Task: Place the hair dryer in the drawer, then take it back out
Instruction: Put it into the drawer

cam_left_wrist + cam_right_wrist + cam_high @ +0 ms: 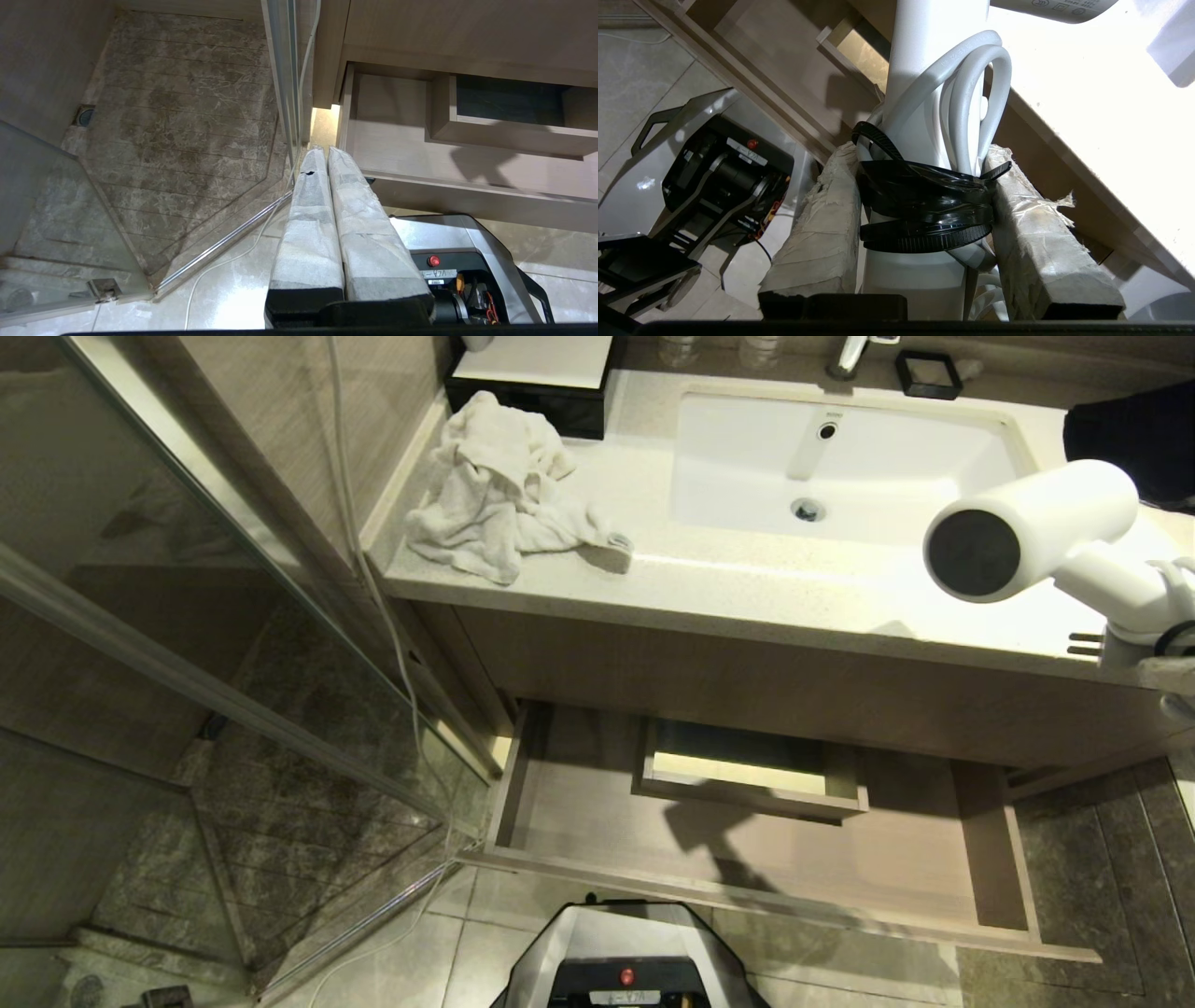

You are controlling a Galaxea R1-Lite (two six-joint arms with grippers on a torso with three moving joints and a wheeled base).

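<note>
The right gripper (920, 219) is clamped on the dryer (1036, 532) handle, over the tied cord (971, 93), holding it above the counter (747, 588) edge with the barrel ahead of the fingers. The drawer (597, 831) stands open, below and to the gripper's left. Judging from this, a good descent keeps the barrel clear of the counter lip and the back cutout (747, 775). The left gripper (327, 154) hangs parked, fingers together.

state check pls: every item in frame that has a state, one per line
hair dryer: held in the air over the counter's right end, grey end toward the camera, cord tied
drawer: pulled open, nothing inside
right end effector: shut on the hair dryer's handle
left end effector: shut, holding nothing, held back out of the head camera's view
towel: crumpled on the counter
</note>
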